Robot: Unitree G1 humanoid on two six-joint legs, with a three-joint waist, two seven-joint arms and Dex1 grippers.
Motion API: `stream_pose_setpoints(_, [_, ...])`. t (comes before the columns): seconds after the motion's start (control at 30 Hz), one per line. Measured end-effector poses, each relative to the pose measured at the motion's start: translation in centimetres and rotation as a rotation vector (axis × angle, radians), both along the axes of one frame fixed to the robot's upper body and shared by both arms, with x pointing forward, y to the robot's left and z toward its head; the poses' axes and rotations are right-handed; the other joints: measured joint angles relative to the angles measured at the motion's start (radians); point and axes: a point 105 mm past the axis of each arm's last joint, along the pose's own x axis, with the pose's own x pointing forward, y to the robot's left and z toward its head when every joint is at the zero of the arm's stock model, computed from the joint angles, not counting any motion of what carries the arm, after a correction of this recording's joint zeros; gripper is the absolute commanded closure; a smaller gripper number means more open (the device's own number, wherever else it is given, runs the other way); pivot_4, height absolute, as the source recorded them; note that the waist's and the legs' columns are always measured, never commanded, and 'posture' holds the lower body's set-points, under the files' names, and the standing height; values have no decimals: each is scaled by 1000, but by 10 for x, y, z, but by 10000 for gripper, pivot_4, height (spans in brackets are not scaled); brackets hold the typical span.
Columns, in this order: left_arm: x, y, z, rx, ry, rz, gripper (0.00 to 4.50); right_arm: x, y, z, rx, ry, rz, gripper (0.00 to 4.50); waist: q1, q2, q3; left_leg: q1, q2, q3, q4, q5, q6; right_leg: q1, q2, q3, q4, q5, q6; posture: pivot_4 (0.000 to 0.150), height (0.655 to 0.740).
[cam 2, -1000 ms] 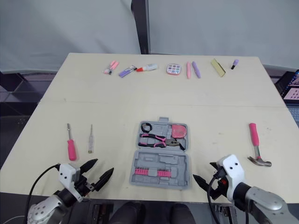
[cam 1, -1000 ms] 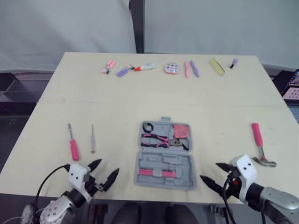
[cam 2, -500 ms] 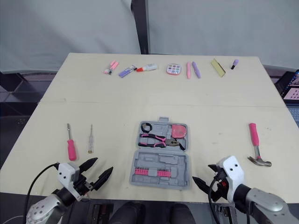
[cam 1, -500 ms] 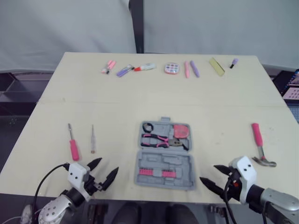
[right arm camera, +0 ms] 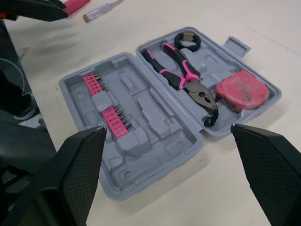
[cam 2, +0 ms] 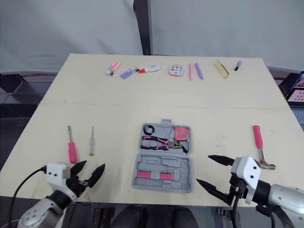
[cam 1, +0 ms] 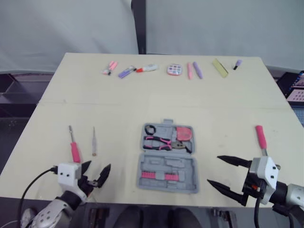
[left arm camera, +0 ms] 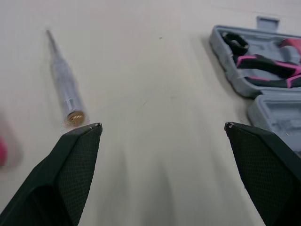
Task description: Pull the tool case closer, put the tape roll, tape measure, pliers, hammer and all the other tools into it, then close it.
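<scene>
The grey tool case (cam 1: pixel 167 160) lies open at the table's front middle. Its far half holds a black tape roll (right arm camera: pixel 188 41), pink-handled pliers (right arm camera: pixel 181 77) and a pink tape measure (right arm camera: pixel 242 90); pink bits (right arm camera: pixel 106 100) sit in the near half. A pink-handled hammer (cam 1: pixel 262 144) lies at the right. A pink screwdriver (cam 1: pixel 74 148) and a clear tester screwdriver (left arm camera: pixel 66 89) lie at the left. My left gripper (cam 1: pixel 98 168) hovers open just in front of the screwdrivers. Between the case and the hammer, my right gripper (cam 1: pixel 214 169) stands open and empty.
Along the table's far edge lie small pens and markers (cam 1: pixel 127 71), a round palette (cam 1: pixel 174 70), a yellow block (cam 1: pixel 220 66) and a purple cap (cam 1: pixel 237 63). The table's front edge runs just below both grippers.
My right gripper has drawn back to the right and its fingers have spread wider. My left gripper has shifted left and slightly back. The case and tools have not moved.
</scene>
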Motion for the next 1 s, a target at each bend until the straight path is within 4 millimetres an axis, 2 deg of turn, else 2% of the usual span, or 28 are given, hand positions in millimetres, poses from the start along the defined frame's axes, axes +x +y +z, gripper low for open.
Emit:
stream_pose_setpoints(0.27, [11,-1,25,46,-53,41,230,5,8,4,9,-53,59,262,3,0,0,0,0,0,1,0,0,0,0,0,0,0,0,1500,7134])
stream_pose_setpoints(0.43, [37,0,52,92,-90,111,230,11,7,3,10,-59,44,262,1,0,0,0,0,0,1,0,0,0,0,0,2,0,0,1500,7134])
stream_pose_setpoints(0.67, [77,8,78,70,-74,221,230,17,8,4,-11,-80,35,262,1,0,0,0,-1,0,2,0,0,-1,1,-1,7,0,0,1500,7134])
stream_pose_setpoints(0.77, [86,8,78,52,-34,241,230,18,7,3,-22,-81,24,262,0,0,0,1,-1,0,2,0,0,-2,1,-1,9,0,0,1500,7134])
stream_pose_setpoints(1.0, [95,11,58,9,98,315,230,20,4,-1,-41,-48,-5,262,0,0,-1,0,-1,0,2,0,0,-2,1,-1,10,0,0,1500,7134])
